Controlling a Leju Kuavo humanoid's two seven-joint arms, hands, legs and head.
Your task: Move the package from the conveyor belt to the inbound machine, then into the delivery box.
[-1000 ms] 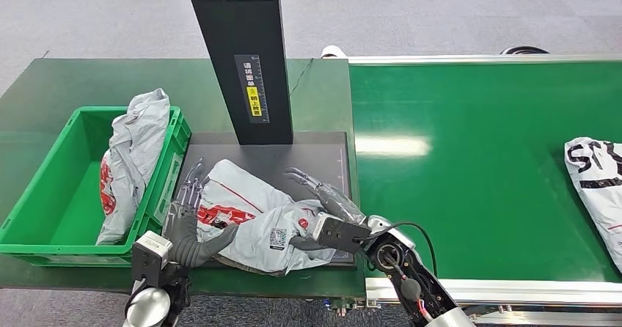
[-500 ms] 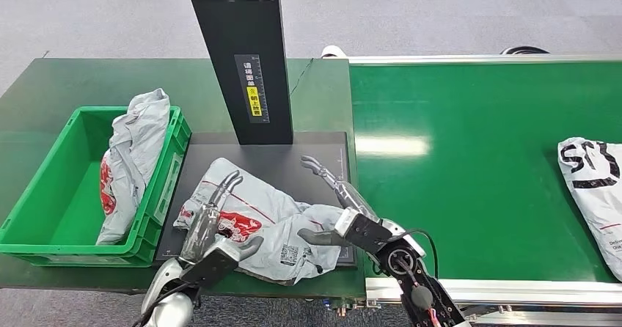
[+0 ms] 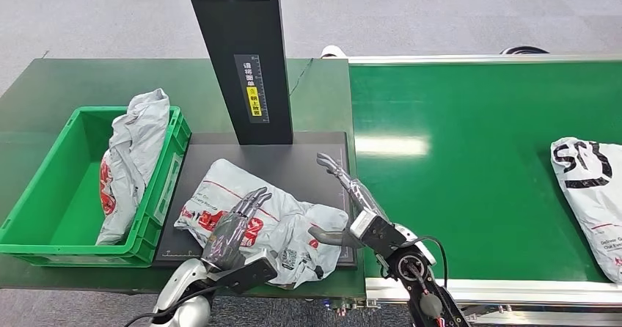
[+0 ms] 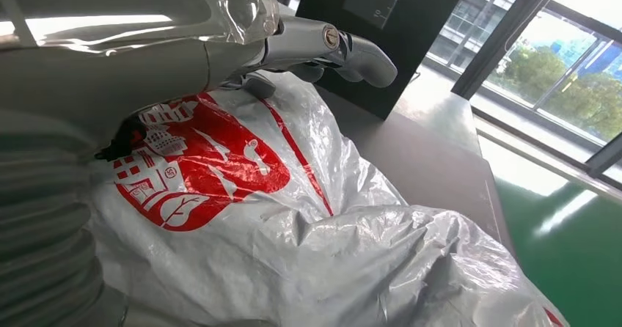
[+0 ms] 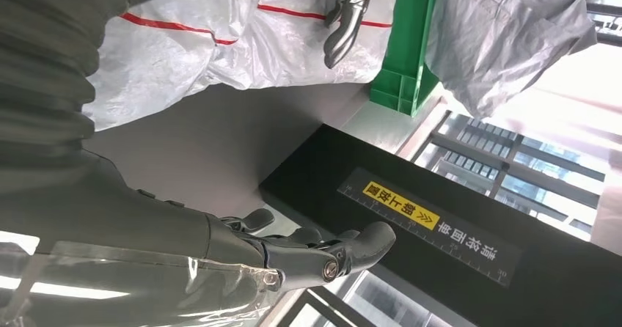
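Fingers of my left hand [image 3: 236, 232] lie spread flat on top of the grey poly mailer package [image 3: 275, 217], over its red print, pressing rather than grasping; I cannot tell whether the thumb has any film pinched beneath. My right hand [image 3: 353, 210] stands released at the package's far side from the left, fingers stretched out and apart, thumb near the crumpled edge.

That package rests under my left fingers on the dark platform of the inbound machine [image 3: 293, 162], just in front of its black post [image 3: 242, 56]. I judge it light, soft and slack: thin, glossy film that wrinkles and will slide under smooth fingers. Gathering a fold of loose film at the bunched end, or cupping it from both sides, looks safer than a flat press.

Beyond my left hand, on the worktop [image 3: 59, 81], the green delivery box [image 3: 51, 195] already holds one similar mailer [image 3: 132, 158], leaning against its nearer wall. Past my right hand, another mailer [image 3: 590, 188] lies on the conveyor belt [image 3: 469, 158].
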